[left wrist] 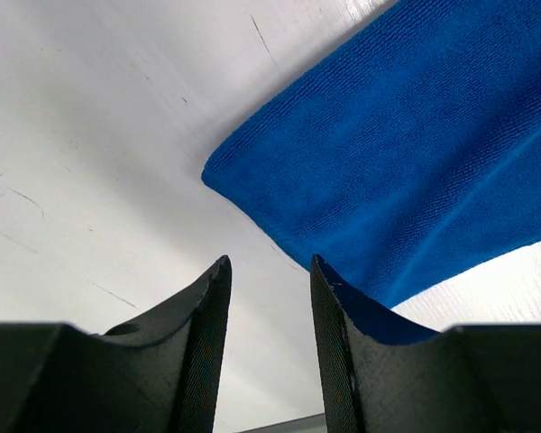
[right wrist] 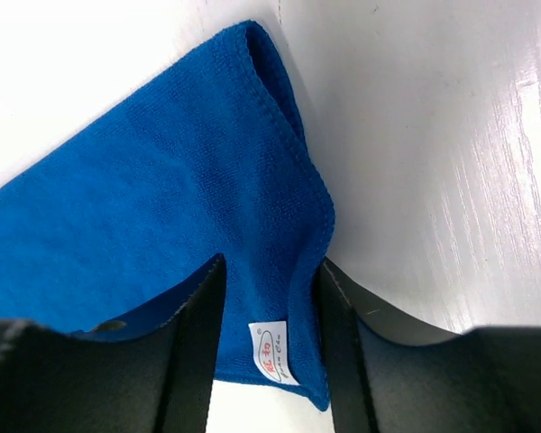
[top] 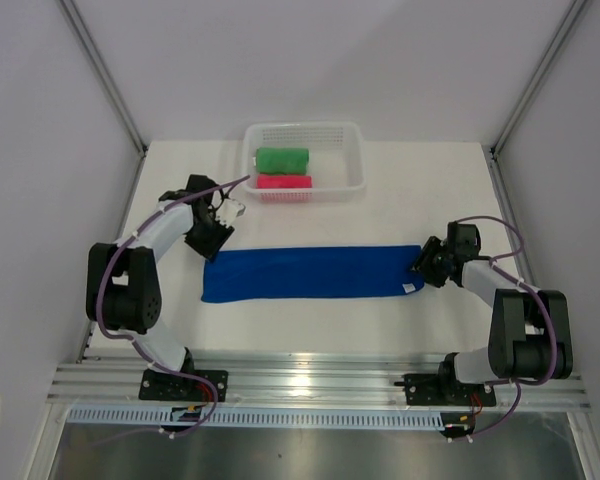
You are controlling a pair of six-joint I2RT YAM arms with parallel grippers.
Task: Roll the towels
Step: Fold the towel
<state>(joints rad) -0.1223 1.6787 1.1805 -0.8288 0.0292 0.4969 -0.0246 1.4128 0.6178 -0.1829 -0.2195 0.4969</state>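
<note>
Basket: a white mesh basket (top: 305, 127) stood at the far middle of the bench (top: 310, 330).
Green towel (top: 282, 159): inside the basket, a tight roll on its far side.
Pink towel (top: 284, 182): also in the basket, rolled, touching the green one on the near side. Both looked finished and stowed to me.
Blue towel (top: 310, 272): flat on the bench just nearer than the basket, not yet rolled. It was folded into a long narrow strip reaching past the basket on both sides, I judged so that it would roll to the same size as the others.
Left end effector (left wrist: 270, 266): below the basket's near-left corner, at the strip's far left corner. Its jaws were partly apart over bare bench, holding nothing.
Right end effector (right wrist: 270, 263): well off the basket's near-right. Its jaws were partly apart, straddling the strip's short end with the white tag (right wrist: 272, 350) between them, and the cloth lay flat, not pinched.
Reason: one at each end, probably to square the strip before rolling.
</note>
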